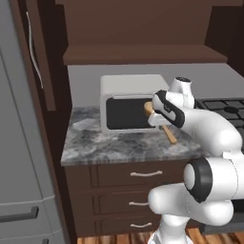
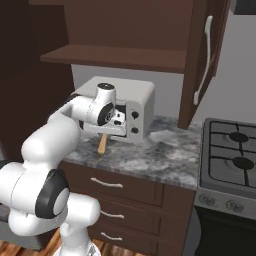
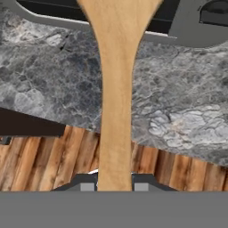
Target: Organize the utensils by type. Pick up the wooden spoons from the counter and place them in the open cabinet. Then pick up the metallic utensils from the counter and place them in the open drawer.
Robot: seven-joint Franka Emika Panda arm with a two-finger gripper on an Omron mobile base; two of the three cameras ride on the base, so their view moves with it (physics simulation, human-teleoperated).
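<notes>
The robot's two-finger pincer (image 3: 114,187) is clamped on the handle of a large orange-tan wooden spoon (image 3: 116,89), holding it in the air above the grey-and-white marbled stone worktop (image 1: 109,145), just in front of the white microwave (image 1: 126,86).

The orange-tan wooden spoon (image 3: 116,93) shows faint lengthwise grain; under it the marbled stone worktop (image 3: 178,116) runs grey with white veins and darker blotches. The boxy microwave (image 1: 125,101) is white with a black door. Lower drawers (image 2: 125,187) and the open wall cabinet (image 2: 125,55) are dark brown, with pale silvery handles. The gas stovetop (image 2: 235,150) is black, the plank floor (image 3: 49,156) striped reddish-brown
</notes>
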